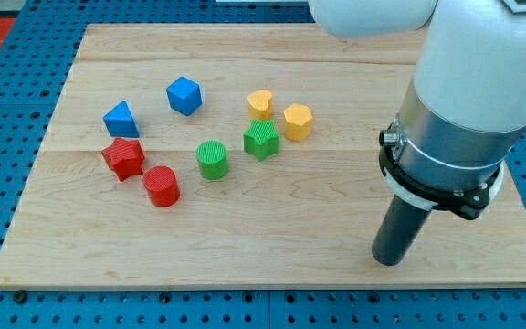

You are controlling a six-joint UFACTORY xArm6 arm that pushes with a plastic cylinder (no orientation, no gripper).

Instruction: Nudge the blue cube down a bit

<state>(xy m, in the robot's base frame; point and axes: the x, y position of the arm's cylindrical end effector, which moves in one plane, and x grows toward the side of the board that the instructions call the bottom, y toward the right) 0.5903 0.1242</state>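
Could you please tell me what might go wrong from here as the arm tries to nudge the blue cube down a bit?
My tip sits far at the view's right bottom, so it must cross the board and come above the blue cube. On the way it could clip the yellow hexagon block or the green star. An off-centre push might send the cube sideways towards the blue triangle block. Pushed too far, it may reach the green cylinder.
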